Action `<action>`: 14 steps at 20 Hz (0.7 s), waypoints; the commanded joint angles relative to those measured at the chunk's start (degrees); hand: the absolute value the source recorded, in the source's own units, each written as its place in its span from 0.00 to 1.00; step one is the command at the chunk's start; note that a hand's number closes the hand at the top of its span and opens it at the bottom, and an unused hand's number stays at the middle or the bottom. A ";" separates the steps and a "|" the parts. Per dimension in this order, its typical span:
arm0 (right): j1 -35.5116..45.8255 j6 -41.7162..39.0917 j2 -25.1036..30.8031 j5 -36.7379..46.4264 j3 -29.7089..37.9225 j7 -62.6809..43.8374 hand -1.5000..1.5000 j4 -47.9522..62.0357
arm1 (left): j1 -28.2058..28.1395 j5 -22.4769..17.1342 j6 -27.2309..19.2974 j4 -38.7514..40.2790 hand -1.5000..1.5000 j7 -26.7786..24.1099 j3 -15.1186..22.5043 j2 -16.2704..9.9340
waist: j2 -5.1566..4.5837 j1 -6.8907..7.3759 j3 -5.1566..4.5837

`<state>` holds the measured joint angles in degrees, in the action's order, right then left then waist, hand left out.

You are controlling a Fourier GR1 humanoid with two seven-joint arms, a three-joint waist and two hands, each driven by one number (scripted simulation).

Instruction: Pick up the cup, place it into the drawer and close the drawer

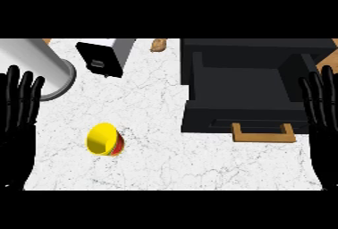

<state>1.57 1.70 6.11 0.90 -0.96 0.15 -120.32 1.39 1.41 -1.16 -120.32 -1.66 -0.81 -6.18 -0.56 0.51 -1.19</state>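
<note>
A yellow cup [104, 139] with a red band lies on its side on the white marble counter [152, 107], its mouth facing the lower left. To its right stands a black drawer unit [254, 58] with its drawer [241, 85] pulled open and a wooden handle [263, 133] at the front. My left hand [16, 112] rests open at the left edge, fingers up, well left of the cup. At the right edge my right hand [323, 112] rests open too, just beside the drawer's right side. Neither hand holds anything.
A large grey cylinder [36, 67] lies at the upper left. A black boxy appliance [100, 59] stands behind the cup at the back. A small brown item [158, 44] sits at the far edge near the drawer unit.
</note>
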 commanded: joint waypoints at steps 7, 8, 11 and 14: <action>-2.23 -2.62 2.65 1.43 -0.80 -2.05 0.00 1.17 | -7.26 -23.27 19.31 1.33 0.00 4.45 10.83 -1.46 | 0.30 -0.91 1.07; -2.18 -2.67 3.16 0.88 0.57 -1.85 0.00 0.60 | -8.77 -26.42 21.54 0.48 0.00 5.31 9.13 -3.77 | 0.50 -0.49 1.11; -3.14 -4.52 4.31 -0.44 1.48 -1.78 0.00 0.86 | -11.96 -33.11 26.83 2.50 0.00 4.53 4.97 -7.65 | 0.57 -0.38 1.14; -0.81 -5.07 4.31 -0.93 1.97 -3.15 0.00 1.15 | -9.99 -36.34 28.99 7.30 0.00 4.46 2.17 -8.04 | 0.56 -0.53 1.17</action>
<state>0.55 -1.42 8.91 1.35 -0.39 -1.75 -118.56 -7.70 -29.89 23.44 -117.05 2.99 3.07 -13.06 -0.05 0.15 -0.07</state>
